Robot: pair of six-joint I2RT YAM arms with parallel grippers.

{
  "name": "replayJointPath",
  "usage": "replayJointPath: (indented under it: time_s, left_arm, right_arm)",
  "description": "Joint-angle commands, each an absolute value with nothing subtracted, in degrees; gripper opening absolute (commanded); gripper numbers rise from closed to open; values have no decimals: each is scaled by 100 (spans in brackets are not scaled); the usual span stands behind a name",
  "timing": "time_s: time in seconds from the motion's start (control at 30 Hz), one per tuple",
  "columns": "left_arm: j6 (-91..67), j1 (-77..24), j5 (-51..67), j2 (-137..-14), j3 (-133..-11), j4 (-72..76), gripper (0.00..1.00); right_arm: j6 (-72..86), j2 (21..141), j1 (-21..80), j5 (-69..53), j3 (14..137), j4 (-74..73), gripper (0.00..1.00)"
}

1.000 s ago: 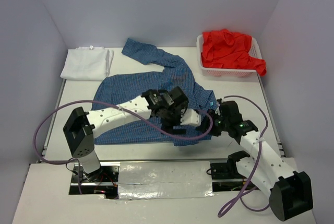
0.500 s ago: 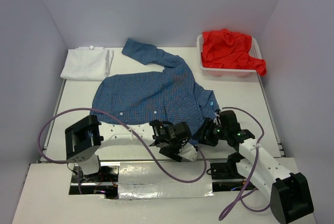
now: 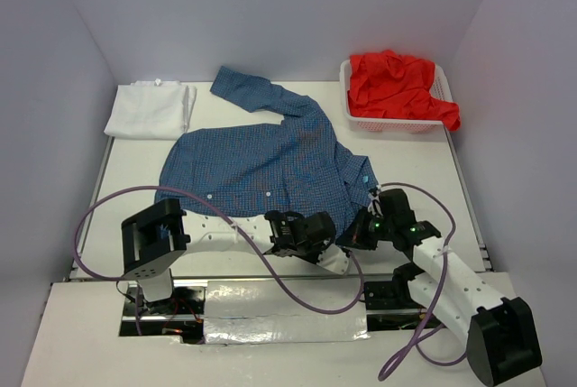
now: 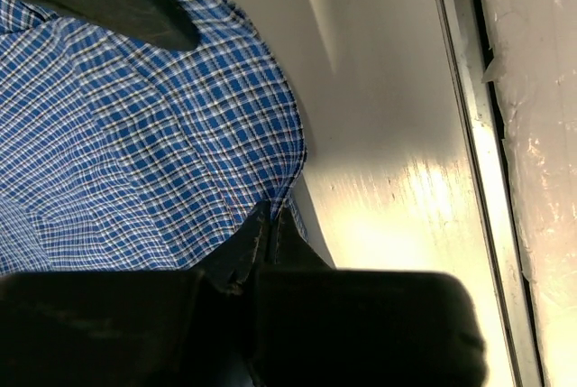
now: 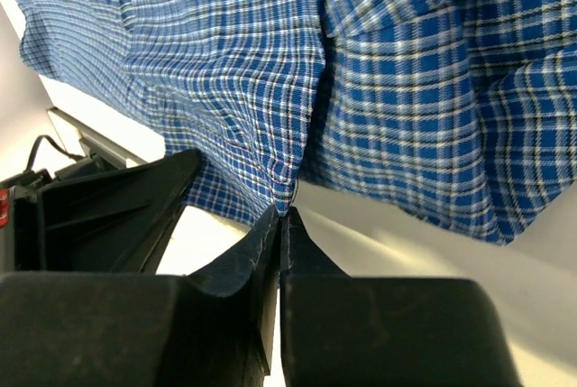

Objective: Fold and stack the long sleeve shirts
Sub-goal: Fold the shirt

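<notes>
Blue checked shirt (image 3: pixel 261 161): It lies spread flat in the middle of the table (image 3: pixel 406 170). One sleeve reaches away to the far side.

White shirt (image 3: pixel 149 109): It sits folded at the far left corner, well apart from our arms.

Red shirt (image 3: pixel 397 85): It is bunched up in the basket (image 3: pixel 388 125) at the far right.

What changed: A second ago our left gripper (image 3: pixel 344 252) was up over the middle of the blue shirt with its jaws wide. Our right gripper (image 3: pixel 359 232) was beside it, partly open. Now both are down low at the near right edge of the shirt, close to each other, and both have snapped closed.

What that means: We think we now have hold of the near edge, so the fold can start. The shirt is not folded yet.

Left jaws: Closed tight. In the left wrist view the left gripper (image 4: pixel 270 217) pinches a small bit of the shirt's edge at its tips, with bare table just beside it.

Right jaws: Closed tight too. In the right wrist view the right gripper (image 5: pixel 284 211) nips a little peak of the checked cloth right at the edge.

What comes next: We guess both arms should lift together and carry this edge over toward the far side. The cloth is thin, so it could slip out if we pull too fast.

How far along: The white one looks done, the blue one is just starting, and the red one waits.
</notes>
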State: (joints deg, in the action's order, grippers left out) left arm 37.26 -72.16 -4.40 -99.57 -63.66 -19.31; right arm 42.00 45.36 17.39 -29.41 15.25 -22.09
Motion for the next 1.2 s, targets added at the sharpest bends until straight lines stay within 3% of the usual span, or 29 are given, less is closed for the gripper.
replayJointPath:
  time_s: [0.0,0.33,0.67,0.9,1.17]
  left_arm:
    - [3691,-7242,-396,-9897,-6539,-2135,0]
    - [3271,-7172,527,-9220,-7671,-3971,0]
    - [3348,-7189,1186,-9140,-8191,-4781,0]
    - [3454,-7085,1695,-9351,-8271,-4826,0]
    - [2760,-5398,3260,-10274,-8613,-4949,0]
  right_arm:
    - [3824,4386,1775,-2970,1898,-2662,0]
    - [3077,3596,1775,-2698,3304,-4911,0]
    - [2637,3709,1784,-2936,4147,-6484,0]
    - [2522,4139,1784,-3374,3894,-6373,0]
    - [2663,5719,1767,-3885,3735,-4300,1]
